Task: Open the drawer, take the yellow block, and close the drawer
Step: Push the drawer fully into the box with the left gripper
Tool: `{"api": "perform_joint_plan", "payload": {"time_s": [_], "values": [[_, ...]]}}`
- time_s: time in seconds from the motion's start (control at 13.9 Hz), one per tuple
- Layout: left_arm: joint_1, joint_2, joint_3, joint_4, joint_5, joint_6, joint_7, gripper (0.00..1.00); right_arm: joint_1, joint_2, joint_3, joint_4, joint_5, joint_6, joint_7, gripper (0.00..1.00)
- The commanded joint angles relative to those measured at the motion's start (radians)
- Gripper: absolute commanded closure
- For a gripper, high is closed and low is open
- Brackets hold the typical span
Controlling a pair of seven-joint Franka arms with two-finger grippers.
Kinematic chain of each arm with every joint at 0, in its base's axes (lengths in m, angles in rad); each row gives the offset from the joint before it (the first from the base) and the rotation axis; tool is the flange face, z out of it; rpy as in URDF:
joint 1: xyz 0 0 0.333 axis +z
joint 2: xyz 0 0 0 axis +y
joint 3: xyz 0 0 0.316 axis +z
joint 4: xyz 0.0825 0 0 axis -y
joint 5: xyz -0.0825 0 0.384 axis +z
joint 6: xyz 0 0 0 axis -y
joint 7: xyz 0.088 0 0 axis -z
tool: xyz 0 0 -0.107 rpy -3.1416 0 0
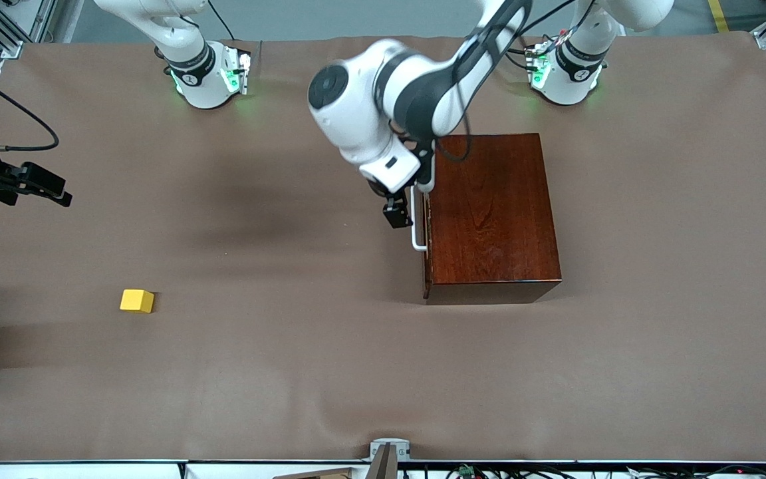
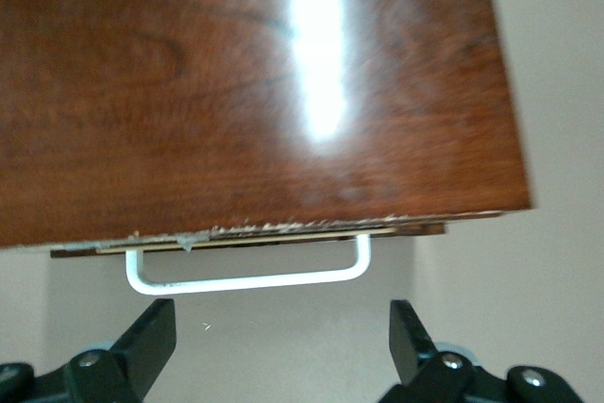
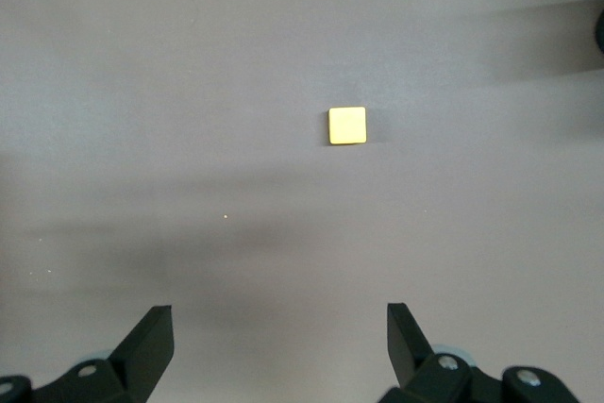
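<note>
Nearest the front camera, the yellow block [image 1: 137,301] sits alone on the brown table cover [image 1: 383,372], toward the right arm's end of the table and well apart from everything else. No print or marking shows on its plain faces.

By size, the table cover comes first: a matte brown sheet with soft wrinkles. Next is the wooden box [image 1: 493,216], glossy reddish-brown with visible grain, standing toward the left arm's end and farther from the front camera than the block. The drawer [image 1: 426,226] is fitted into the box's side facing the right arm's end; it looks pushed in or nearly so, its front edge showing only as a thin line under the box's top in the left wrist view. Its white handle [image 1: 416,229] stands out from that front.

The left gripper [image 1: 397,214] hangs just in front of the drawer, beside the handle; its fingers [image 2: 151,332] are spread wide with nothing between them, and they do not touch the bar.

The right gripper [image 1: 40,186] hovers over the table's edge at the right arm's end, waiting. Its fingers [image 3: 151,337] are spread wide and empty, with the block lying on the cover below.

No brand, label or readable writing can be made out anywhere.
</note>
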Motion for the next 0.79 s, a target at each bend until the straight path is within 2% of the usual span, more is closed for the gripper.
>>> {"api": "perform_joint_plan", "payload": {"time_s": [0.0, 0.22, 0.72], "values": [[0.068, -0.055, 0.000, -0.024, 0.026, 0.001, 0.132, 0.00, 0.000, -0.016, 0.003, -0.005, -0.014, -0.006, 0.004, 0.00], [0.203, -0.108, -0.001, -0.027, -0.010, 0.041, 0.240, 0.00, 0.000, -0.016, 0.003, -0.007, -0.015, -0.006, 0.004, 0.00], [0.486, -0.203, -0.003, -0.069, -0.096, 0.043, 0.681, 0.00, 0.001, -0.016, 0.005, -0.007, -0.015, -0.006, 0.004, 0.00]]}}
